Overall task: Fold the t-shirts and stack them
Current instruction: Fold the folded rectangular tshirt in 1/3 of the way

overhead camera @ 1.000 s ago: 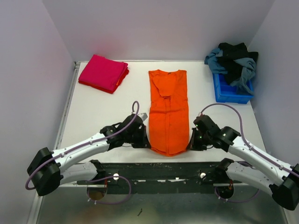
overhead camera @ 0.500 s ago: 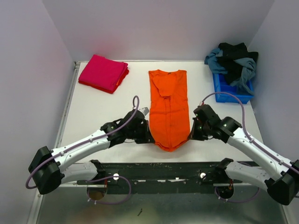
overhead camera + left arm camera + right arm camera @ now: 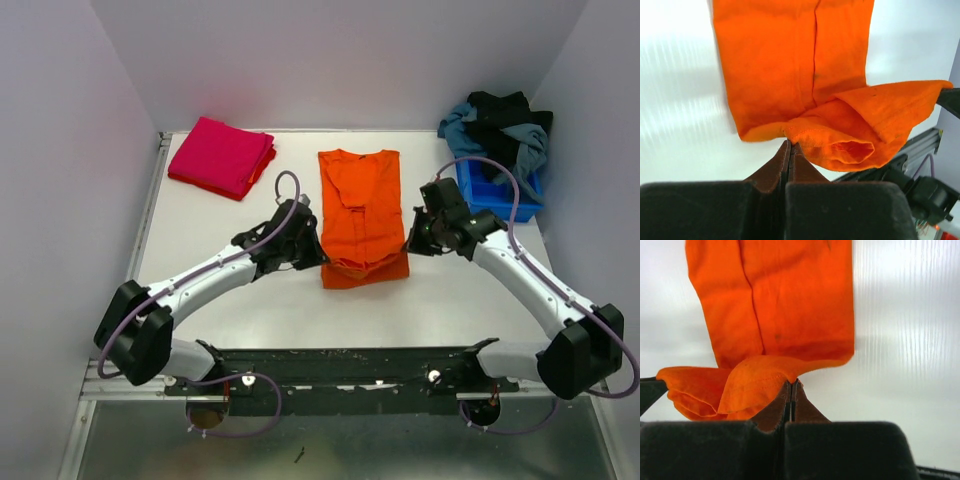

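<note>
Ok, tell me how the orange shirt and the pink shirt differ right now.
The orange shirt is a long strip, its near end lifted and curling back; the pink shirt is already a compact folded rectangle. The orange shirt is pinched at its near corners by the left gripper and right gripper; nothing touches the pink shirt. Both rest on the white table.

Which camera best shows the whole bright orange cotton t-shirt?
The top external view: the bright orange cotton t-shirt lies there whole, its lower end doubled over. Each wrist view shows just its lower part, hem pinched in the left gripper or right gripper.
</note>
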